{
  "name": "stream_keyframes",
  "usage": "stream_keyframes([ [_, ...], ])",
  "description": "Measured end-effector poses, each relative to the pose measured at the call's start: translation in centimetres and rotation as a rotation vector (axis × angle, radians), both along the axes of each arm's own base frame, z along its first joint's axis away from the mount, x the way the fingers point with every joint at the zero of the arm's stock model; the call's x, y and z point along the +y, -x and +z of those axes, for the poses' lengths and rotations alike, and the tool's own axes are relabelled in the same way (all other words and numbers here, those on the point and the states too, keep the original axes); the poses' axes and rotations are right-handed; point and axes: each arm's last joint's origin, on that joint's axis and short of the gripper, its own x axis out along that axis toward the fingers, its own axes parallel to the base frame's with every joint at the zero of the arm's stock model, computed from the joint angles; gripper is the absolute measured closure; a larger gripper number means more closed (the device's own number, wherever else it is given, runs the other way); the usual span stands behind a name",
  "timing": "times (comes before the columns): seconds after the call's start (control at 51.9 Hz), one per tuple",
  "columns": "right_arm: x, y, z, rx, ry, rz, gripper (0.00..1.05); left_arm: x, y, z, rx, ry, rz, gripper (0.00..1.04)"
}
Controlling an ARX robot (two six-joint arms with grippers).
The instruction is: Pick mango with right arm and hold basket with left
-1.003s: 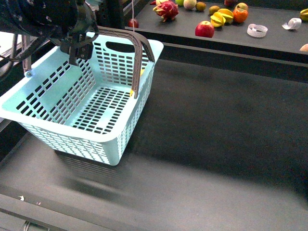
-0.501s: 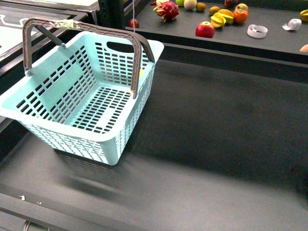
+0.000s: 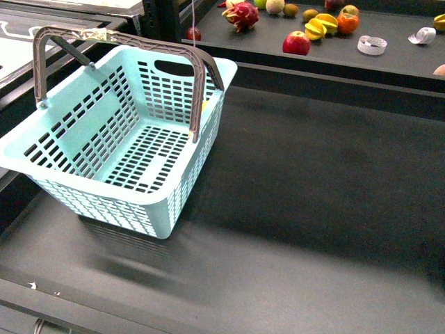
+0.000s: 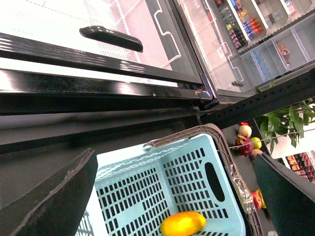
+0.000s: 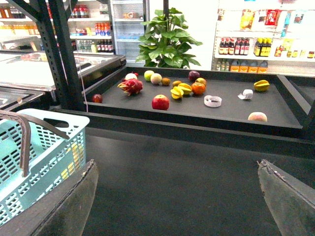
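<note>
The pale turquoise basket (image 3: 83,182) stands on the left of the black table, both grey-brown handles up, the far one taped (image 3: 69,33). The yellow-orange mango (image 4: 183,223) lies inside the basket (image 4: 133,196) against its wall. In the right wrist view it shows only as yellow behind the slots (image 5: 76,152). My left gripper (image 4: 176,152) is open and empty, above and outside the basket's rim. My right gripper (image 5: 177,164) is open and empty over the bare table, to the right of the basket (image 5: 44,162). Neither arm shows in the front view.
A raised black shelf at the back holds a red apple (image 3: 296,43), a dragon fruit (image 3: 240,14), an orange (image 3: 347,22), cut yellow fruit and a tape roll (image 3: 371,44). A glass-lidded freezer with a black handle (image 4: 110,37) stands beyond the basket. Dark table surface (image 3: 313,195) extends right.
One second ago my left arm hung over the basket's far left corner in the front view; it has since left that view. The basket has not moved.
</note>
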Motion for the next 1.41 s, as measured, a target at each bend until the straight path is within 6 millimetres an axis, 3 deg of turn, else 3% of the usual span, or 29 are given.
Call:
stream_keyframes([
  [0.154, 0.0, 0.0, 0.0, 0.0, 0.0, 0.0, 0.08, 0.2, 0.1, -0.4, 0.017, -0.027, -0.038, 0.08],
  [0.251, 0.0, 0.0, 0.0, 0.0, 0.0, -0.001, 0.08, -0.4, 1.5, -0.7, -0.084, -0.331, -0.427, 0.28],
  [0.289, 0.0, 0.0, 0.0, 0.0, 0.0, 0.0, 0.08, -0.7, 2.3, -0.5, -0.088, -0.499, -0.507, 0.37],
  [0.405, 0.0, 0.0, 0.0, 0.0, 0.0, 0.0, 0.08, -1.3, 4.3, -0.2, -0.051, -0.743, -0.533, 0.6],
  [0.617, 0.0, 0.0, 0.0, 0.0, 0.0, 0.0, 0.08, -2.5, 6.9, -0.3, -0.019, -0.818, -0.535, 1.0],
  [0.983, 0.0, 0.0, 0.0, 0.0, 0.0, 0.0, 0.08, -2.8, 10.1, -0.2, -0.023, -0.832, -0.543, 1.01],
  [1.407, 0.0, 0.0, 0.0, 0.0, 0.0, 0.0, 0.08, -2.8, 12.4, 0.7, -0.049, -0.845, -0.531, 1.01],
])
